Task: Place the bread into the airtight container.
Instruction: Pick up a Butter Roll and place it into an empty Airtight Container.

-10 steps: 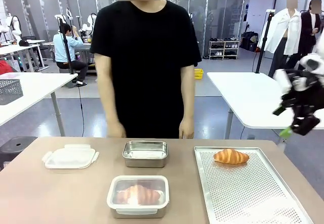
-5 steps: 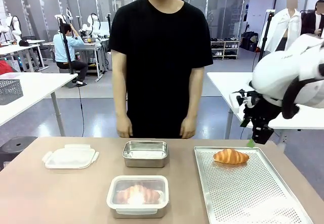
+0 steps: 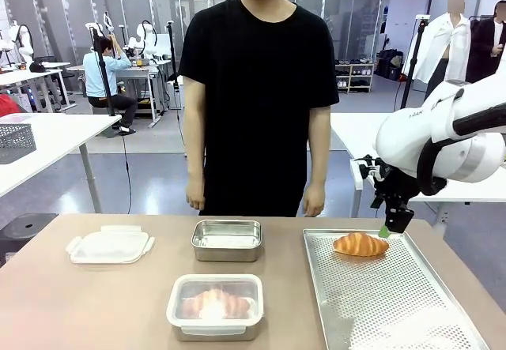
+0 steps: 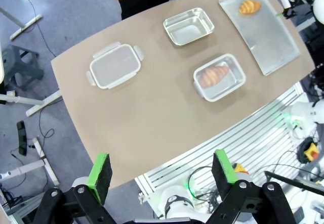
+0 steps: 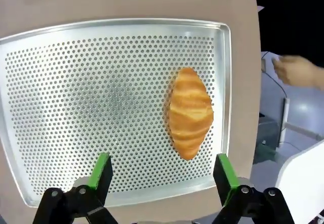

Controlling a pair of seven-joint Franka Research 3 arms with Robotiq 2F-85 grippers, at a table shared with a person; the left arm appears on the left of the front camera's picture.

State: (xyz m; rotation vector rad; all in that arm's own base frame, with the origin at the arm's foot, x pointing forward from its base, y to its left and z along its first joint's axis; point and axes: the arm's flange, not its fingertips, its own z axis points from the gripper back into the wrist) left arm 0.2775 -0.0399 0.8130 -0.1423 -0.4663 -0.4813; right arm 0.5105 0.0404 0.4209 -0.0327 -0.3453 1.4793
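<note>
A golden croissant, the bread (image 3: 360,244) (image 5: 190,112) (image 4: 250,6), lies at the far end of a perforated metal tray (image 3: 395,302) (image 5: 76,107). My right gripper (image 3: 393,222) (image 5: 163,172) hangs open well above the tray's far end, apart from the bread. An open steel airtight container (image 3: 227,239) (image 4: 189,26) stands empty at the table's middle, and its clear lid (image 3: 110,245) (image 4: 115,65) lies to the left. My left gripper (image 4: 162,168) is open, high above the table with nothing between its fingers.
A second container (image 3: 215,306) (image 4: 218,76), lidded, holds another croissant near the front edge. A person in a black shirt stands at the far side with hands (image 3: 195,201) hanging down; one hand (image 5: 298,71) appears beyond the tray. Bare tabletop (image 3: 79,302) lies front left.
My right arm has swung in from the right edge, leftwards and down, to hover well above the tray. The person has shifted slightly to the right.
</note>
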